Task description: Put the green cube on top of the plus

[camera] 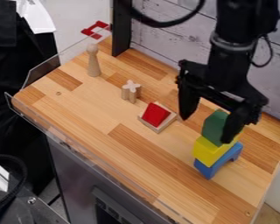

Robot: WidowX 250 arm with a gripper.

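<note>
Stack spill risked as green cube [214, 127] is approached off-centre

The green cube is seated on a yellow block [206, 151], which is propped on a blue block [228, 156] near the right side of the wooden tabletop [89, 107]. The plus [131, 91], an upright pale wooden piece, is placed well apart, beyond the red block [155, 114] in its pale holder [166, 125]. If the gripper is lowered or closed off-centre, the cube could be pushed off by one finger, and the whole pile could be toppled. The yellow block could also be caught if the grip is taken too low. Later, the plus could be tipped by an uneven release, since little support is offered by its narrow top.

The gripper [205, 129] is spread wide, with nothing held. The green cube is partly overlapped by one finger; whether it is touched cannot be told.
</note>
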